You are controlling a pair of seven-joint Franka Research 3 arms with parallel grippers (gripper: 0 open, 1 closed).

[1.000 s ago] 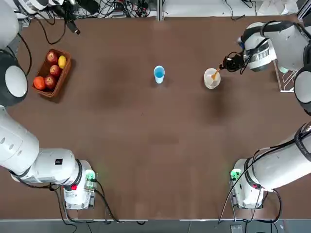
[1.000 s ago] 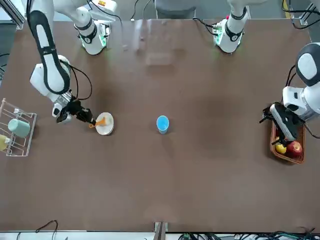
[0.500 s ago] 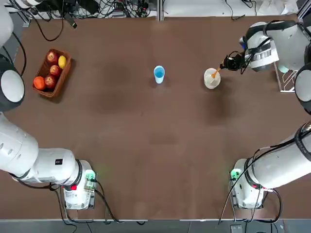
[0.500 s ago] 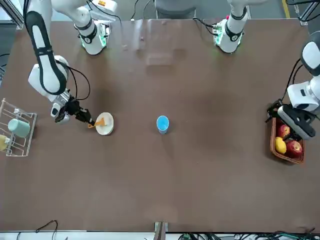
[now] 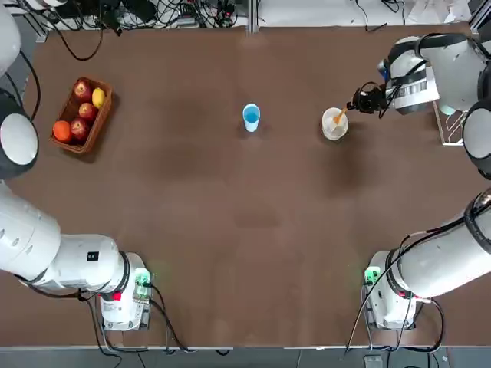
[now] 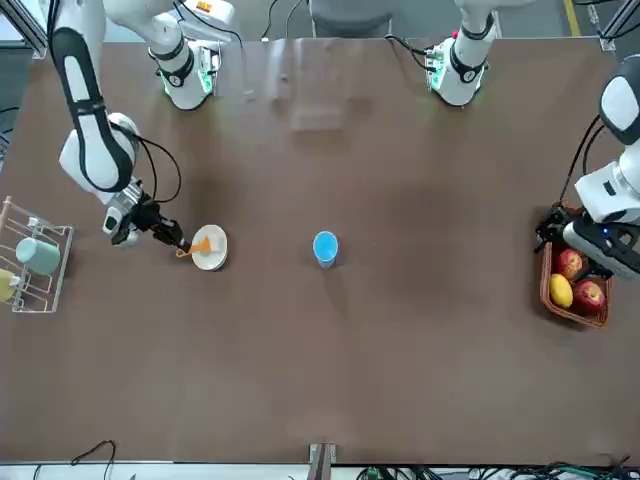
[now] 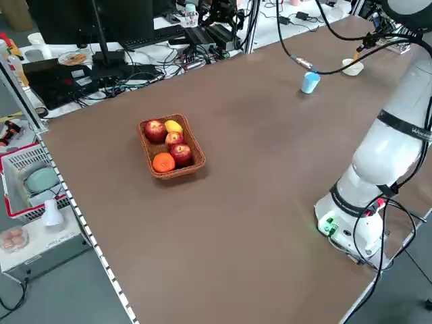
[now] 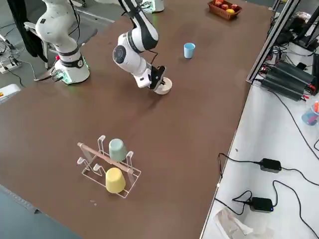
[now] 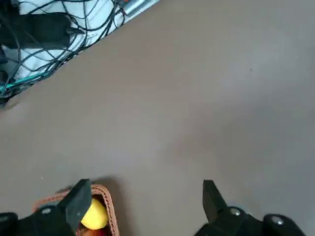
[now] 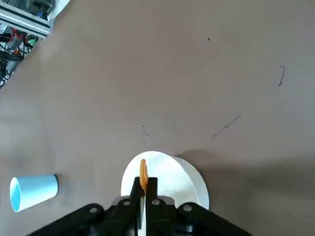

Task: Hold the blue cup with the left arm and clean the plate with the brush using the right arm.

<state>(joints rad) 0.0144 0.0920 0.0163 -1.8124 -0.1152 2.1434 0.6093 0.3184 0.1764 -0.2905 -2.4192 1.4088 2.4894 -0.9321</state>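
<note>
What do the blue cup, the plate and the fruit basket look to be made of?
Blue cup: probably plastic, with a smooth, evenly coloured matte wall and a thin rim.
Plate: smooth white, either plastic or glazed ceramic; the look leaves it open.
Fruit basket: woven wicker or rattan, with a brown ribbed weave visible on the rim.

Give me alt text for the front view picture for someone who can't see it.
The right arm's tool, shut on an orange-handled brush, reaches over a small white plate on a brown table. A blue cup stands alone mid-table, while the left arm's tool hangs open by a fruit basket.
</note>
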